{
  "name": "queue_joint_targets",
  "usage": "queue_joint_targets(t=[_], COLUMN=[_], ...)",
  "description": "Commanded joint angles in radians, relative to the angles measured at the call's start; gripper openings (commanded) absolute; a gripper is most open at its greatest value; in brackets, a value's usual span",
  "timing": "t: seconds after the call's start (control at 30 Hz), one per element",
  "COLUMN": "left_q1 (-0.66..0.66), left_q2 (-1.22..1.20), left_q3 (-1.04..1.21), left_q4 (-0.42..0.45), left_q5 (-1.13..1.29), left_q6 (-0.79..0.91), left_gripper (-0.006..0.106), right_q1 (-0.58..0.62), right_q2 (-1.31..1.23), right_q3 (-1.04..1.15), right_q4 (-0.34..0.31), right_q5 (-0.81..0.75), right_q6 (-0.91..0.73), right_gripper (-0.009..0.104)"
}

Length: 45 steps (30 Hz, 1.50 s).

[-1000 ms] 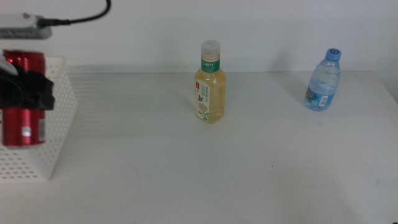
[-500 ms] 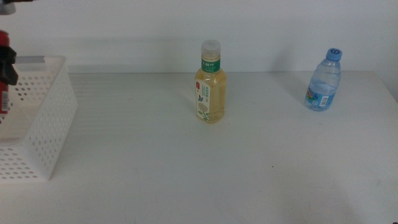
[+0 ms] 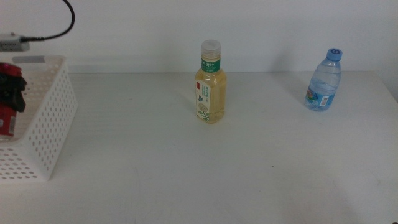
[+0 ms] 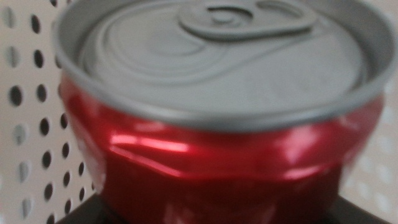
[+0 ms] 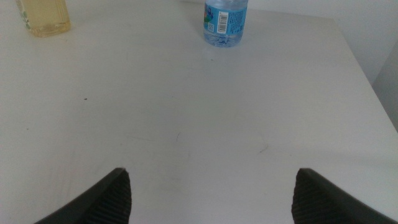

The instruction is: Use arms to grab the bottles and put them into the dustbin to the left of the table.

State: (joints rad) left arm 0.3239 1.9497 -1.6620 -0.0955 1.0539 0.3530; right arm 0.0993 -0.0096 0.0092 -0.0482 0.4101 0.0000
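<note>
My left gripper [image 3: 11,92] is at the far left, shut on a red soda can [image 3: 5,119] that hangs upright inside the white dustbin [image 3: 46,127]. In the left wrist view the can [image 4: 211,143] fills the picture, its side dented, with the dustbin's holed wall [image 4: 28,118] behind it. A yellowish tea bottle [image 3: 210,84] stands mid-table. A small water bottle [image 3: 323,81] with a blue cap stands at the far right. My right gripper [image 5: 214,199] is open and holds nothing, low over the near right of the table, with the water bottle [image 5: 225,22] and tea bottle [image 5: 43,15] ahead of it.
The white table [image 3: 205,174] runs wide and bare in front of the bottles. A black cable [image 3: 59,25] loops above the dustbin. The table's right edge [image 5: 364,74] lies close to the water bottle.
The left gripper has carried the can from in front of the dustbin's near wall leftward, almost out of view, and now holds it lower, inside the dustbin. Both bottles stand unmoved.
</note>
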Motion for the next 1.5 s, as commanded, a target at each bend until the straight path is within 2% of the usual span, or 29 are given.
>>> queue_joint_targets(t=[0.0,0.17,0.3,0.37,0.5,0.6,0.67,0.8,0.9,1.2,1.47], left_q1=[0.001,0.001,0.001,0.001,0.001,0.001,0.001,-0.001,-0.002,-0.021,-0.211], left_q2=[-0.041,-0.018,-0.014,-0.001,0.014,0.014,0.014,0.01,-0.035,-0.305,-0.598], left_q3=[-0.04,-0.04,-0.04,-0.04,-0.04,-0.04,-0.04,-0.04,-0.04,0.003,0.221], left_q4=[0.003,0.012,0.011,0.011,0.01,0.015,0.013,0.011,-0.025,-0.224,-0.209], left_q5=[-0.05,-0.067,-0.073,-0.057,-0.039,-0.039,-0.04,-0.038,-0.03,-0.09,-0.27], left_q6=[-0.003,-0.002,0.01,0.01,0.01,0.011,0.011,0.009,-0.018,0.048,0.05], left_gripper=[0.003,0.006,0.019,0.043,0.069,0.085,0.09,0.09,0.09,0.086,0.086], right_q1=[-0.005,-0.005,-0.005,-0.005,-0.005,-0.005,-0.005,-0.005,-0.005,-0.005,-0.005], right_q2=[-0.027,-0.027,-0.027,-0.027,-0.027,-0.027,-0.027,-0.027,-0.027,-0.027,-0.027], right_q3=[-0.028,-0.028,-0.028,-0.028,-0.028,-0.028,-0.028,-0.028,-0.028,-0.028,-0.028], right_q4=[-0.009,-0.009,-0.009,-0.009,-0.009,-0.009,-0.009,-0.009,-0.009,-0.009,-0.009], right_q5=[-0.073,-0.073,-0.073,-0.073,-0.073,-0.073,-0.073,-0.073,-0.073,-0.073,-0.073], right_q6=[-0.013,-0.013,-0.013,-0.013,-0.013,-0.013,-0.013,-0.013,-0.013,-0.013,-0.013], right_gripper=[0.068,0.068,0.068,0.068,0.068,0.068,0.068,0.068,0.068,0.068,0.068])
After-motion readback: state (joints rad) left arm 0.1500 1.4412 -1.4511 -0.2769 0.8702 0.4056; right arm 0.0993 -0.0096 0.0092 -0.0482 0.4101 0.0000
